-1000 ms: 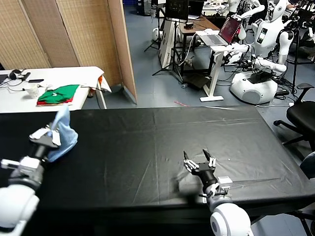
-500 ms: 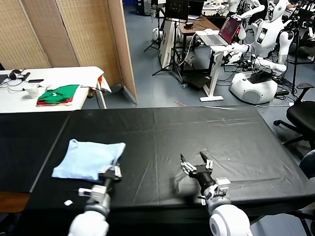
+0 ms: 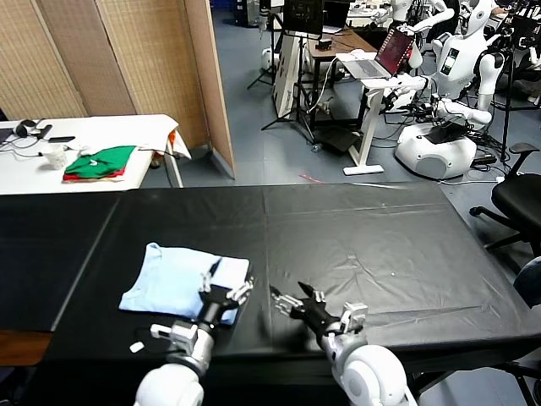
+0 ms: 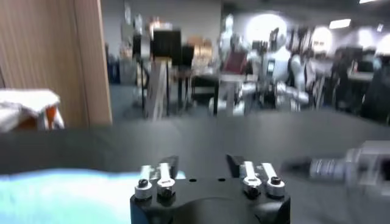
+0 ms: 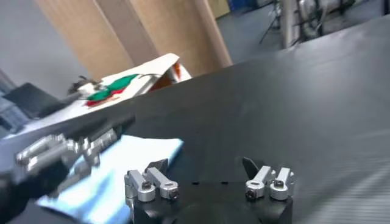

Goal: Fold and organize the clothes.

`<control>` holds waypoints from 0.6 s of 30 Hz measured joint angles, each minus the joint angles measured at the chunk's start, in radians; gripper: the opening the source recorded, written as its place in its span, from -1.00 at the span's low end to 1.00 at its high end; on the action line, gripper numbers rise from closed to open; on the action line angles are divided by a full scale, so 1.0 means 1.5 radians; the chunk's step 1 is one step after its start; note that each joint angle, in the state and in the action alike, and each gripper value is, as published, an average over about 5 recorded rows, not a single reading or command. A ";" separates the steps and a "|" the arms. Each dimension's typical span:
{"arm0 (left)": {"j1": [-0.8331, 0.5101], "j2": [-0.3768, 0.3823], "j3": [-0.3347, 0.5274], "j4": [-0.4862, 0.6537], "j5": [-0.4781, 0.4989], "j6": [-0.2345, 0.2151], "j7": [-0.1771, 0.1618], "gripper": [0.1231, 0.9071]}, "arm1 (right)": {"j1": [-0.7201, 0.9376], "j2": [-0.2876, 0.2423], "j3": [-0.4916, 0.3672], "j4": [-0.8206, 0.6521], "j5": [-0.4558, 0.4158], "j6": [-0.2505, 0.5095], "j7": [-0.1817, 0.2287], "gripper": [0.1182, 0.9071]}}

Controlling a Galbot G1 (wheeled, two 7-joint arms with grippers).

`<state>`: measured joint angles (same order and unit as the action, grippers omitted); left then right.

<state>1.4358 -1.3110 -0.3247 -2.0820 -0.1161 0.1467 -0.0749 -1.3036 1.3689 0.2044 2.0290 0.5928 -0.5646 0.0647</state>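
Observation:
The pale sky-blue T-shirt (image 3: 176, 279) lies folded in a rough rectangle on the black table (image 3: 380, 245), left of centre near the front edge. It also shows in the left wrist view (image 4: 55, 195) and the right wrist view (image 5: 122, 164). My left gripper (image 3: 226, 289) is open and empty at the shirt's right front edge. My right gripper (image 3: 294, 298) is open and empty, low over the bare table just right of the shirt, pointing toward it. The left gripper shows in the right wrist view (image 5: 73, 149).
A white side table (image 3: 84, 135) at the back left carries folded green-and-red garments (image 3: 100, 162) and small items. A wooden screen (image 3: 127, 59) stands behind it. Robots, desks and a black chair (image 3: 520, 203) fill the room beyond. A small white scrap (image 3: 136, 346) lies by the front edge.
The folded shirt has shifted right along the table with my left gripper, which now rests at its right edge. My right gripper has moved left toward the shirt.

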 joint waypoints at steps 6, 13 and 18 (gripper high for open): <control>0.012 0.035 -0.054 -0.013 0.004 -0.012 -0.009 1.00 | 0.035 0.024 -0.058 -0.048 0.002 0.000 -0.001 1.00; 0.030 0.045 -0.092 -0.024 0.012 -0.015 -0.014 1.00 | 0.067 0.056 -0.094 -0.113 0.005 0.004 -0.001 0.85; 0.039 0.046 -0.107 -0.025 0.013 -0.020 -0.020 1.00 | 0.069 0.062 -0.096 -0.133 0.000 0.007 -0.004 0.37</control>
<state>1.4936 -1.2420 -0.4853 -2.1192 -0.0960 0.1165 -0.1054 -1.1994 1.4625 0.0600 1.8300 0.5923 -0.5534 0.0580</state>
